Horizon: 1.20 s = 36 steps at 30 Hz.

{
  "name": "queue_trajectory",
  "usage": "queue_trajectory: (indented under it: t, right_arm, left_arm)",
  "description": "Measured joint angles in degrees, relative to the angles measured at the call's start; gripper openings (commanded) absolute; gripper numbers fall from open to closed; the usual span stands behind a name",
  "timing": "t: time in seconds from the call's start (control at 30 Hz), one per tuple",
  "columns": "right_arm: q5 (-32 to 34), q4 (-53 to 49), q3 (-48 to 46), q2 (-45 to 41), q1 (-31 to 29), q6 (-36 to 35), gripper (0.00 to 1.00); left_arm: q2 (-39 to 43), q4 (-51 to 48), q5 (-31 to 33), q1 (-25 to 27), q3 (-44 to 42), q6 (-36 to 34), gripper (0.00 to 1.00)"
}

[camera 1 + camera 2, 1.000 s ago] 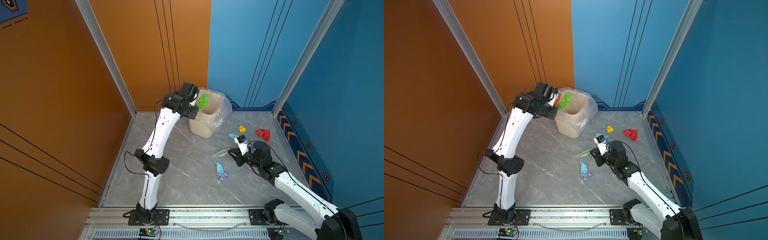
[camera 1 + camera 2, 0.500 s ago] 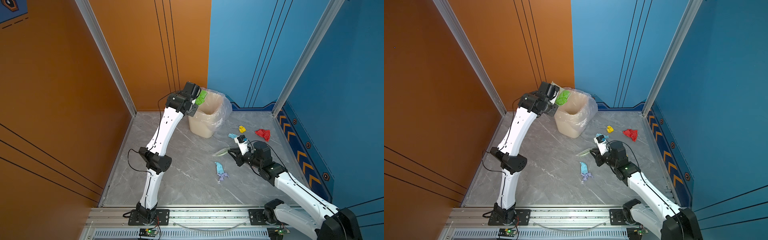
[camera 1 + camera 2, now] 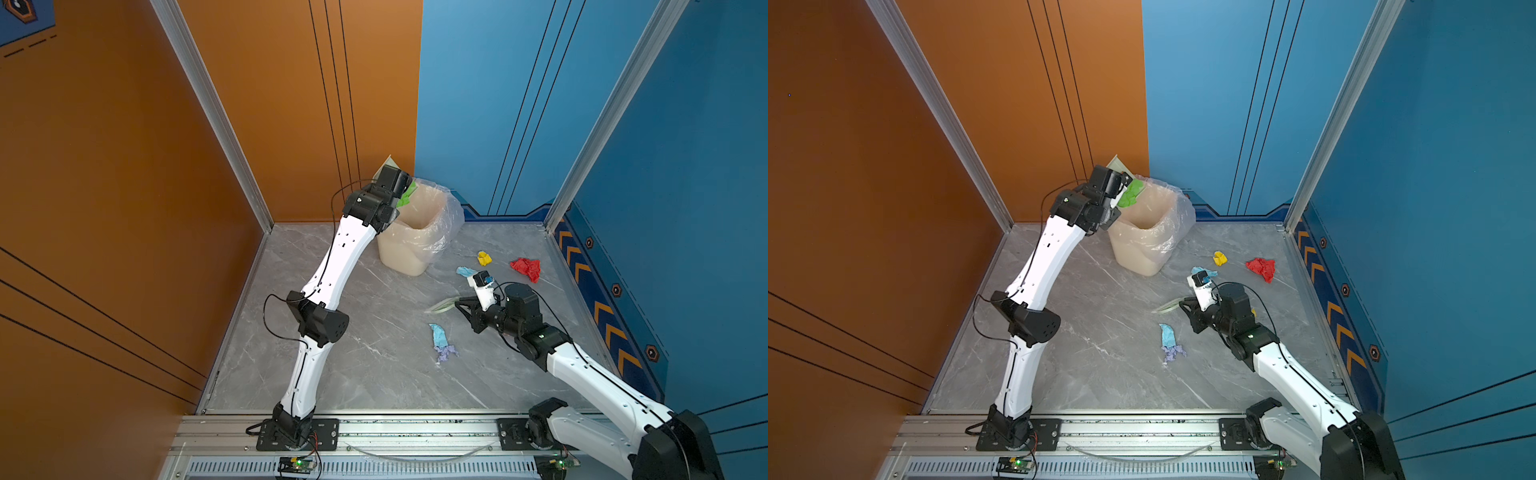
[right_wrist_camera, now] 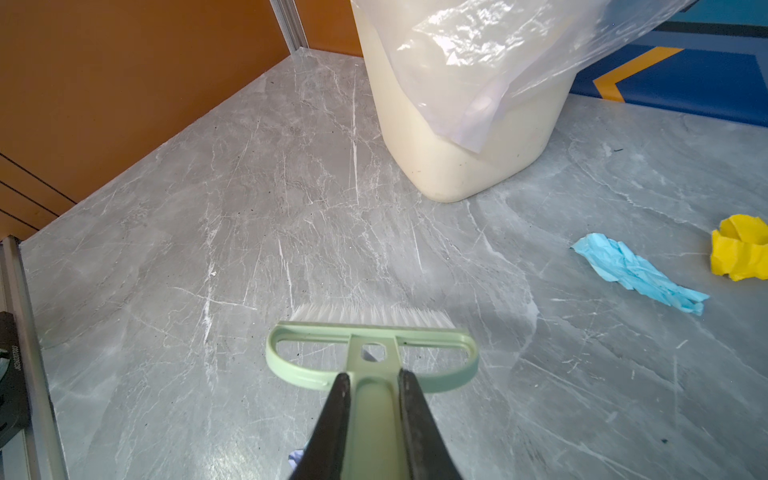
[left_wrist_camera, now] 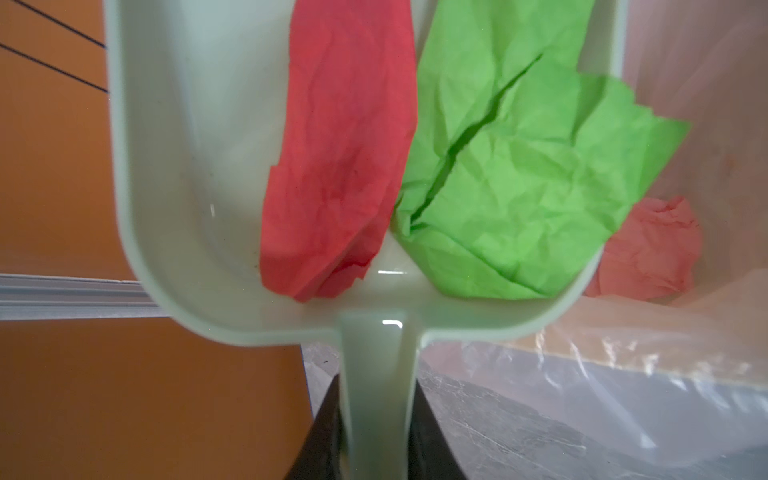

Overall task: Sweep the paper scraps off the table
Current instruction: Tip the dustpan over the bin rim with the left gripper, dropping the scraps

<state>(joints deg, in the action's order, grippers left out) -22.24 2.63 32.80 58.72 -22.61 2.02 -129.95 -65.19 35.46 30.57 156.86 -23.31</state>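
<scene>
Jaws of the left gripper (image 5: 378, 399) pinch the dustpan (image 5: 187, 166) above the bin (image 3: 405, 257), the right gripper's (image 4: 374, 376) pinch the brush (image 4: 355, 353) near the bin on the marble table (image 3: 353, 374) strewn with paper scraps (image 3: 525, 268), orange-blue walls (image 3: 291, 104) behind; only the left wrist view shows a pink wad (image 5: 652, 253) inside.

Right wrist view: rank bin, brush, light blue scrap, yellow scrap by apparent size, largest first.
1. bin, cropped at the top yet biggest.
2. brush, nearest the camera, which inflates it.
3. light blue scrap, then yellow scrap: unsure, since the frame edge cuts the yellow one.
</scene>
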Motion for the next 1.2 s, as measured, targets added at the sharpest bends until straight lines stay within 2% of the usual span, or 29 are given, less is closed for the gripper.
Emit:
queue_trajectory:
  t: [0.3, 0.53, 0.97, 1.2]
  right_arm:
    - [0.0, 0.02, -0.02, 0.11, 0.0, 0.02, 0.0]
    - [0.0, 0.46, -0.04, 0.66, 0.0, 0.02, 0.0]
    - [-0.02, 2.45, -0.44, 1.14, 0.0, 0.85, 0.0]
    - [0.0, 2.6, -1.14, 1.14, -0.07, 1.05, 0.0]
  left_arm:
    - [-0.94, 5.57, 5.27, 0.44, -0.68, -10.8, 0.0]
    - [-1.01, 11.58, 9.4, 1.42, -3.98, -23.08, 0.0]
    - [-1.01, 19.26, 10.1, 1.75, -6.01, -41.13, 0.0]
    - [-1.01, 23.23, 12.09, 1.75, -10.21, -49.4, 0.0]
